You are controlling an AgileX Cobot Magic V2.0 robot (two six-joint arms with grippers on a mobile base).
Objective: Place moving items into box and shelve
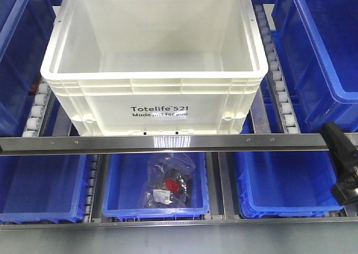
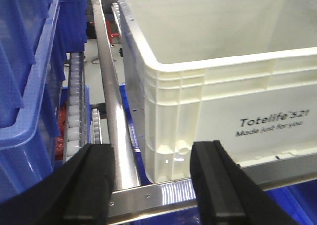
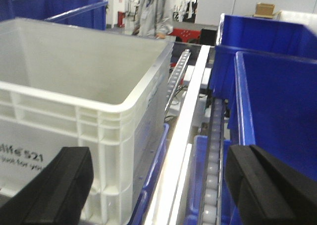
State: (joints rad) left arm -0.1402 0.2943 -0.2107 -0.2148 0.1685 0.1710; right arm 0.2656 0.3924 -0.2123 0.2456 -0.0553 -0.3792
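Front view: white box sits on the upper roller shelf, print "Totelife 521" facing the camera, interior bare as far as visible. No moving items visible in this or the other two views. Metal rail runs across just below the box front. Under it, three blue bins; the middle bin holds a clear plastic bag with dark and red parts inside. More blue bins flank the box left and right. Roller tracks run along both sides of the box. Right gripper pokes in at the right edge as a black shape over the rail end; jaw state not readable here. Left gripper not seen in this view.

Left wrist view: left gripper, two black fingers spread wide, nothing between them, framing the box's near left corner and the rail below it. Box wall ribbing and print show close up. Blue bin at left, roller strip beside it. Lower-shelf bag not visible here.

Right wrist view: right gripper fingers wide apart, holding nothing, one finger in front of the box's right corner, the other over a blue bin. Only this view shows the background: a person standing and a cardboard carton far back.
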